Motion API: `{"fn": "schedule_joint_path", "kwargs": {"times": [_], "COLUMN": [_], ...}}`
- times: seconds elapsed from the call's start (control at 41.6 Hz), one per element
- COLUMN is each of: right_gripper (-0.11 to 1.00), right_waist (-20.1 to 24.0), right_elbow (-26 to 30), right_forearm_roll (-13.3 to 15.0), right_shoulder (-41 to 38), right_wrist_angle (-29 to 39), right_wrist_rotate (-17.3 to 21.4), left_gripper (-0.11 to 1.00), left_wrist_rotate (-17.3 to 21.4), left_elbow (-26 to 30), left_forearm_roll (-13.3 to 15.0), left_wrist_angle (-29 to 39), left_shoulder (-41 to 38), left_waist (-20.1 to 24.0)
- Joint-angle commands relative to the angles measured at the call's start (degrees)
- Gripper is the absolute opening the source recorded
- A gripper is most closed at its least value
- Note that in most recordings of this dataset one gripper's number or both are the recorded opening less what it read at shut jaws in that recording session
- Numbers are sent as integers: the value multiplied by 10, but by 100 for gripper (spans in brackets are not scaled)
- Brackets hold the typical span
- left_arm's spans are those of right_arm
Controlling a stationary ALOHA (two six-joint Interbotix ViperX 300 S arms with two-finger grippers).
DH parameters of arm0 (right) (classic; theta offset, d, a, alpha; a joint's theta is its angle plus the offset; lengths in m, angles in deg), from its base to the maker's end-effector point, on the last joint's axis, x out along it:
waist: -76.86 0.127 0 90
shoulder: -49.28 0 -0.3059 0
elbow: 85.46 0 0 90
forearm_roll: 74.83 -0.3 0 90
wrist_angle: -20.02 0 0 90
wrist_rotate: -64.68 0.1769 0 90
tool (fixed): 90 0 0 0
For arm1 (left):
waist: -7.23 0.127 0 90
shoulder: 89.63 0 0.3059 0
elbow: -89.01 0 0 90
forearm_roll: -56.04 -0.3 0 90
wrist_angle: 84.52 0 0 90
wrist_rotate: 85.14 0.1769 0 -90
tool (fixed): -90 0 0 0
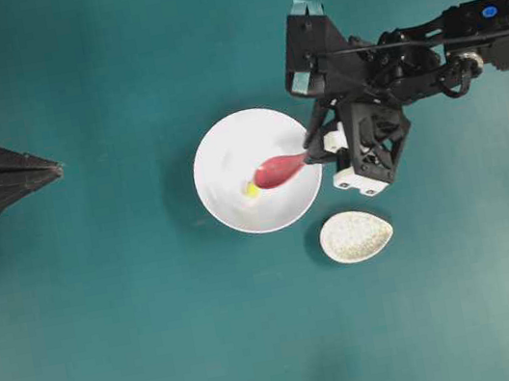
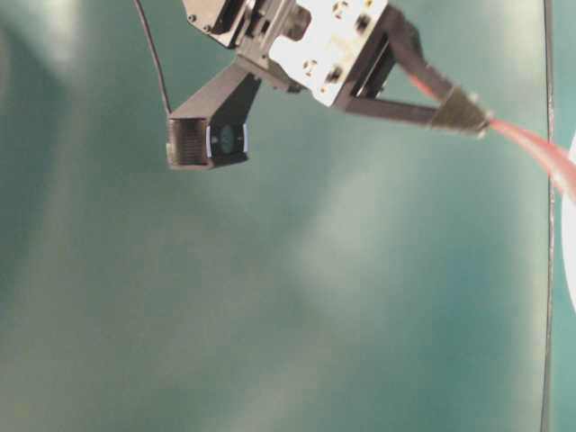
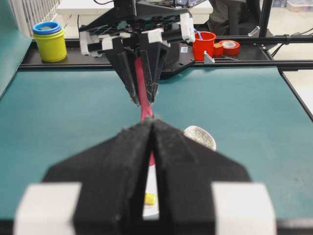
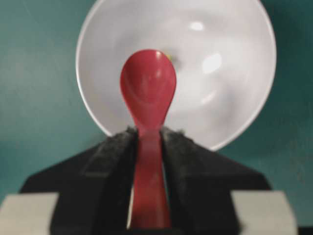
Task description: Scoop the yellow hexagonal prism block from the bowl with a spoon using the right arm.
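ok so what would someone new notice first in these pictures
The glossy pink-red soup spoon stands out first: the right gripper clamps its handle, and its oval scoop hangs over the round white bowl at the middle of the teal table. Just past the scoop's tip, a tiny bright yellow block lies in the bowl. A speckled beige teardrop-shaped dish sits close by the bowl, apart from it.

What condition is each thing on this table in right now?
Pink-red glossy spoon: gripped by its handle, scoop empty over the bowl.
Tiny yellow block: lying in the bowl, not scooped.
Round white bowl: upright.
Speckled beige spoon rest: empty.
Right gripper: shut on the spoon.
Left gripper: shut, empty.
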Motion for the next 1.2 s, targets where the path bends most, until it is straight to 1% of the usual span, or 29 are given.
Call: {"fn": "schedule_joint_path", "kwargs": {"times": [0.0, 0.217, 0.529, 0.722, 1.179], "right_gripper": [24, 24, 24, 24, 24], "right_waist": [2, 2, 2, 2, 9], "right_elbow": [7, 11, 30, 42, 59], "right_forearm_roll": [7, 19, 31, 31, 31], "right_shoulder": [14, 5, -46, -72, -101], "right_wrist_angle": [18, 37, 37, 38, 31], "right_wrist_rotate": [0, -1, -3, -3, -2], "left_gripper": [0, 0, 0, 0, 0], "left_wrist_rotate": [1, 1, 2, 1, 1], "left_elbow": [7, 6, 6, 6, 6], "left_forearm_roll": [-2, -2, -2, -2, -2], "left_wrist_angle": [-1, 0, 0, 0, 0], "left_shoulder": [-5, -7, -7, -7, -6], "left_waist": [-1, 0, -1, -1, 0]}}
